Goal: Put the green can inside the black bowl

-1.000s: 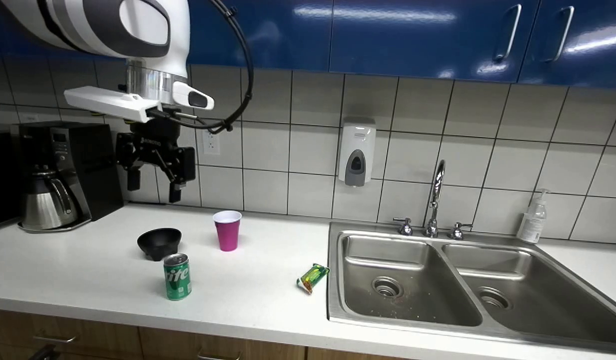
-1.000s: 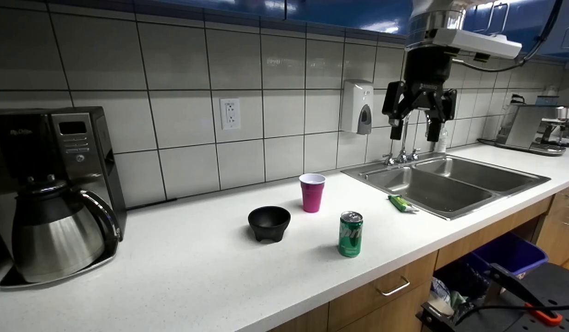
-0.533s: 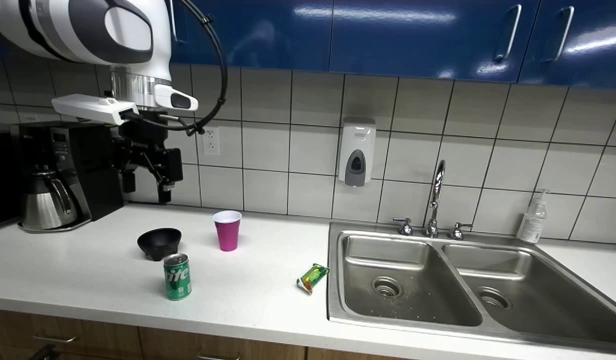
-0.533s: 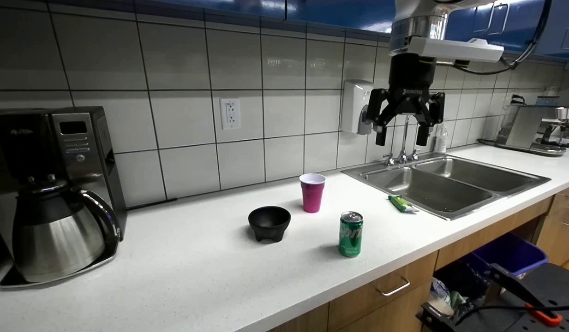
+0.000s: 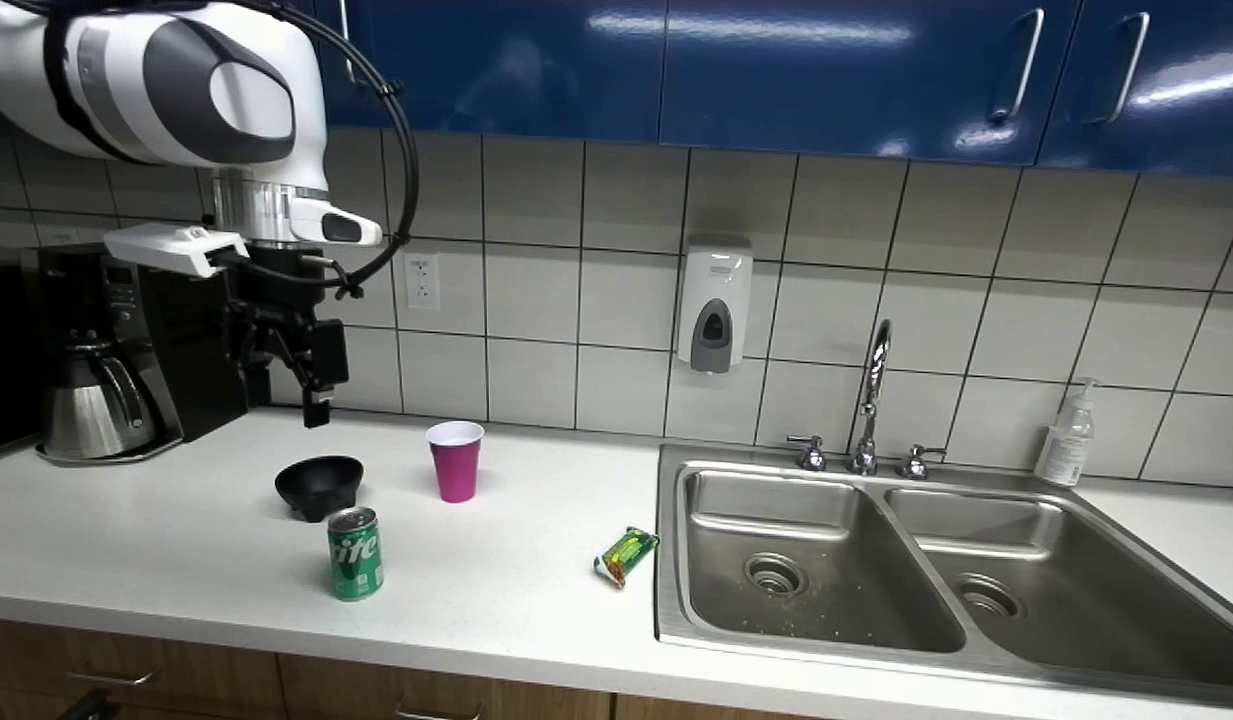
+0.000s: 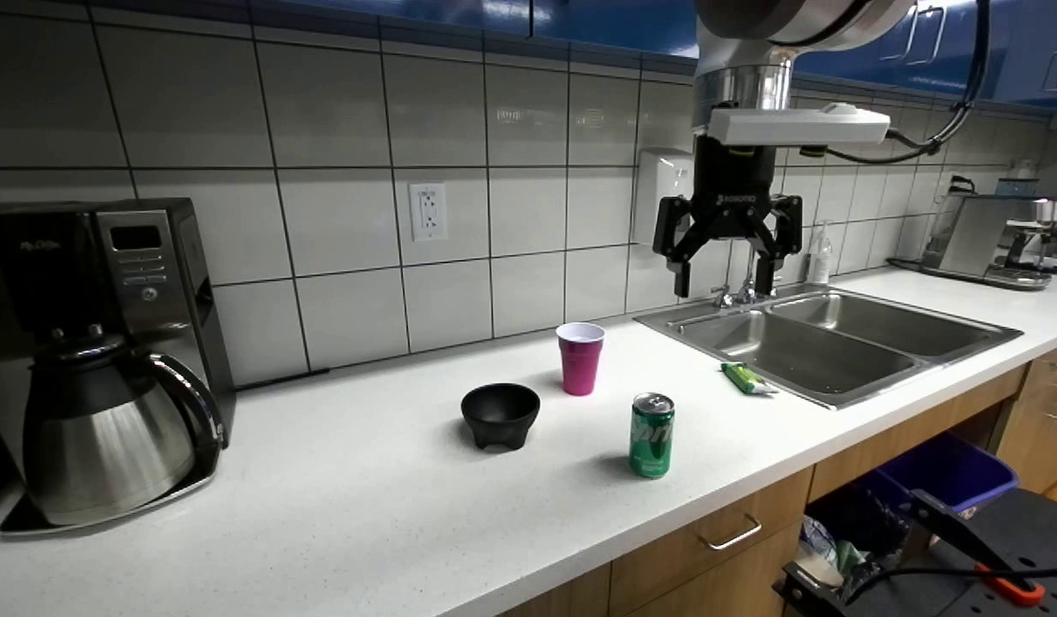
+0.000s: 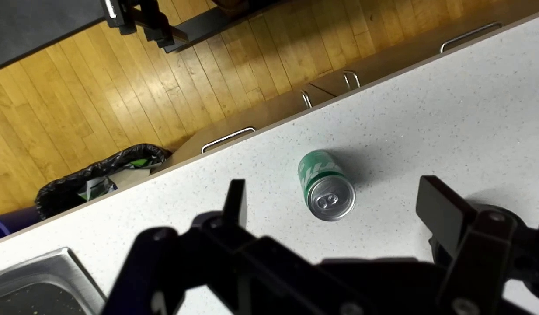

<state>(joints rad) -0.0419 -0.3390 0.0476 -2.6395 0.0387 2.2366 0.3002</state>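
Green can (image 6: pixel 651 435): stands upright on the tabletop (image 6: pixel 348 480). In an exterior view, has the black bowl (image 6: pixel 500 417) at about 9 o'clock, apart, with tabletop showing between, so not in it yet.

Hand (image 6: pixel 723 286), in an exterior view: up at about 1 o'clock from the can, well apart. Released, with fingers (image 7: pixel 442 210) spread wide, gripping nothing. Touching neither can nor bowl.

Wrist view: shows the can in the gap between the fingers, but below them; has the bowl between 3 and 4 o'clock from it, partly hidden behind a finger.

Progress, as a judgement: approach stage. Done: at most a rough line-up over the can; can't confirm from these angles. No grasp, no lift, no placing.

Remaining: lower around the can, close on it, lift, carry toward 9 o'clock, set down inside the bowl, let go, back off. Basically the whole job.

Bowl: looks nearly twice as wide as the can, but probably still calls for good centring; may leave the can tipped on the rim if missed to one side.

Neighbours, in an exterior view: pink cup (image 6: pixel 579 364) between 10 and 11 o'clock from the can, green packet (image 6: pixel 742 377) at about 2 o'clock. No handling needed for either; worth giving the cup some room on the carry.
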